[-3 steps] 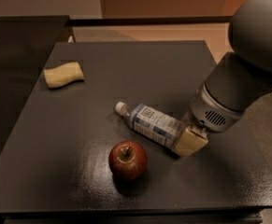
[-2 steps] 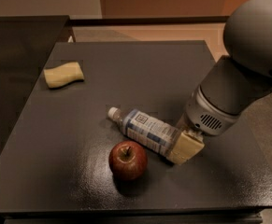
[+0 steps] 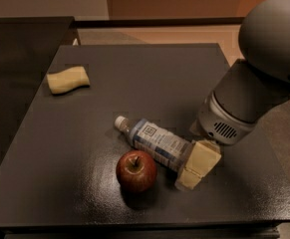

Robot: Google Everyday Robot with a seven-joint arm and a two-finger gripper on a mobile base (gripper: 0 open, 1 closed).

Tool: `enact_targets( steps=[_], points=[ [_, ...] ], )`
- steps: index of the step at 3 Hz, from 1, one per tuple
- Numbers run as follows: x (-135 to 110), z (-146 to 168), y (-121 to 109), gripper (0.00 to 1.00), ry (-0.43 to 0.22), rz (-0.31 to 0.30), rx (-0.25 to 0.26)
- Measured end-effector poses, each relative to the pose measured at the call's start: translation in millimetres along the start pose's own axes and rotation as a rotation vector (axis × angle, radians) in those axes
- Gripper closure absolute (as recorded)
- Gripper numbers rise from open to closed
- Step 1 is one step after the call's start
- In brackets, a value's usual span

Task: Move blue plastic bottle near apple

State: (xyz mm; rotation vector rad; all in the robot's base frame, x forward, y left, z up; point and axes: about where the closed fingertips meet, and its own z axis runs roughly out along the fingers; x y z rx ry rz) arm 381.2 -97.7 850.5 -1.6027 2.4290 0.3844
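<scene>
The blue plastic bottle [image 3: 157,142] lies on its side on the dark table [image 3: 149,78], with its white cap pointing up-left. The dark red apple [image 3: 136,171] stands just in front of it, almost touching the bottle's middle. My gripper [image 3: 190,164] is at the bottle's base end, to the right of the apple. Its pale yellow fingers [image 3: 202,159] are open around the base, low over the table. The bulky grey arm [image 3: 254,98] comes in from the right and hides the far finger.
A pale yellow sponge-like piece [image 3: 68,79] lies at the table's far left. A second dark surface [image 3: 20,59] adjoins the table on the left. The table's front edge runs just below the apple, and its right edge lies under the arm.
The gripper moved the bottle slightly left and toward the front, bringing it closer to the apple. Since the last earlier frame the bottle has barely shifted and the gripper has opened.
</scene>
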Motion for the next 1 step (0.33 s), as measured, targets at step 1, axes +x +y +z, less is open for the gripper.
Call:
enact_targets(
  steps=[1],
  points=[
    [0.0,0.0,0.0,0.00,0.000,0.000,0.000]
  ],
)
